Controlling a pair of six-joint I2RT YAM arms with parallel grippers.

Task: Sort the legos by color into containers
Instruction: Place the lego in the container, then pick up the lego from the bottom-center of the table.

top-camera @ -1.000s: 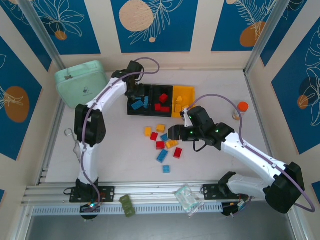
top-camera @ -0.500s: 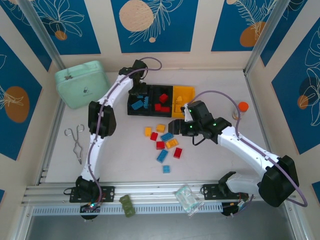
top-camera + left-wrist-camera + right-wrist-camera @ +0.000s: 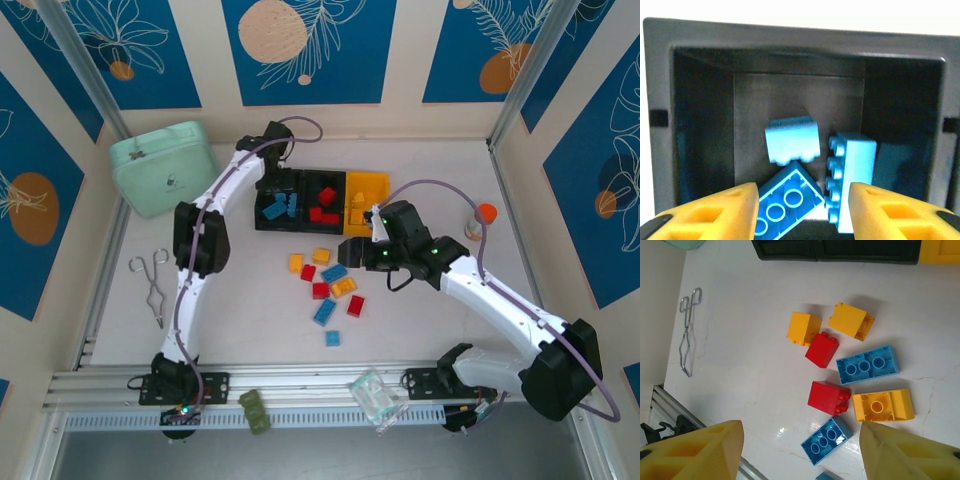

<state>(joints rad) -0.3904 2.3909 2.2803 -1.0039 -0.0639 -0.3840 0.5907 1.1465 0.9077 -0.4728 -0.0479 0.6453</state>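
L gripper (image 3: 802, 200): jaws apart, empty, over left black bin (image 3: 700, 125) w/ blue legos (image 3: 792, 142).
R gripper (image 3: 800, 432): jaws apart, empty, above loose legos (image 3: 822, 349), desk (image 3: 740, 365) centre.
Containers (image 3: 372, 190): desk far-centre.

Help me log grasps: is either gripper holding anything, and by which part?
Nothing is held: left gripper open above the black plastic bin, right gripper open above loose plastic bricks.

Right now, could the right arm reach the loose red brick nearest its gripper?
Probably yes: the right gripper is open and facing the red brick, nothing lies over it, though a yellow brick sits against it.
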